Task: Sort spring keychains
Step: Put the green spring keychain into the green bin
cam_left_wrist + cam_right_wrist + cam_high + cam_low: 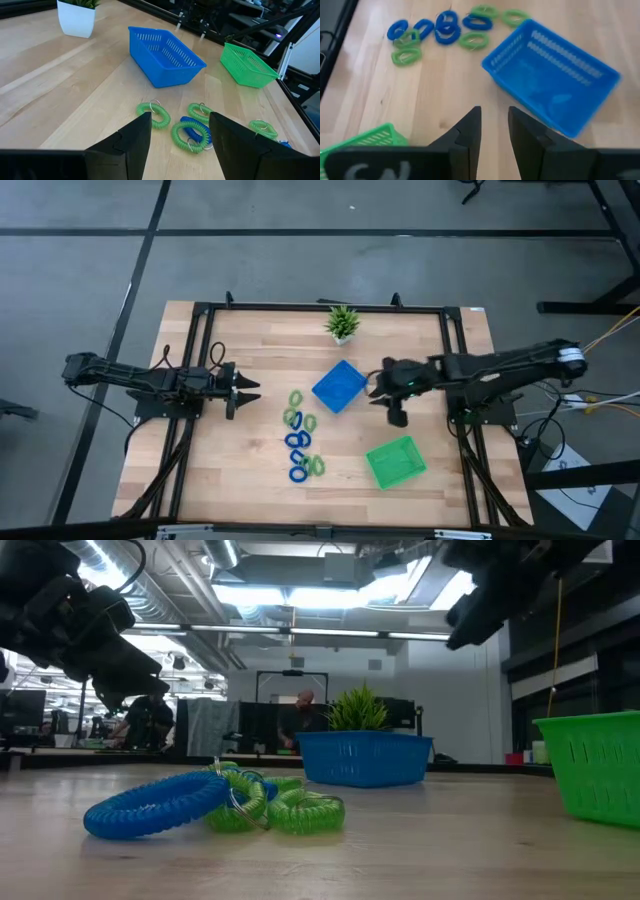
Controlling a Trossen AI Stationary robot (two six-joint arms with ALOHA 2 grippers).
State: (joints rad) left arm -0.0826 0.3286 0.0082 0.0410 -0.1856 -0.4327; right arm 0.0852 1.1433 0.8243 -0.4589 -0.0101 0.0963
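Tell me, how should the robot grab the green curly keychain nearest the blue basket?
Probably from straight above, pinching one side of the coil. The green keychain lies flat on the table, apart from the others, just ahead of the left end effector, whose fingers are open.

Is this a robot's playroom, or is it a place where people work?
It is probably a workshop or lab. Two robot arms reach over a wooden table with a black frame around its edge. Behind the table there are bright ceiling lights, desks, and a person sitting far back.
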